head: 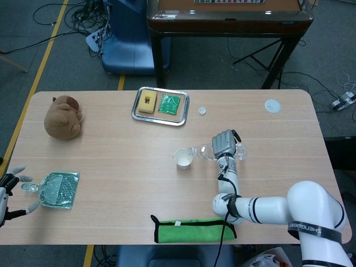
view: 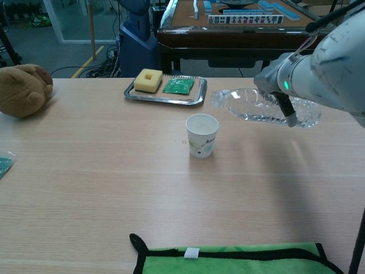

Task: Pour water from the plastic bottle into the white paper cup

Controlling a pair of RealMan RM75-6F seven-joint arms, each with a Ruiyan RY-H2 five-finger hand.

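Wooden table (head: 139, 167), plastic bottle (view: 251, 106) within right fingers (view: 290, 112)

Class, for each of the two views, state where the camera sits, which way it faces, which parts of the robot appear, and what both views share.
Head view: high above, looking steeply down at the table; both hands show, left hand at the edge, right hand holding the plastic bottle.
Chest view: low, facing forward across the table; only the right arm shows.
Shared: bottle, white paper cup, metal tray, green cloth.

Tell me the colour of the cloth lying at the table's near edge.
The cloth is bright green with black trim, clearest in the chest view.
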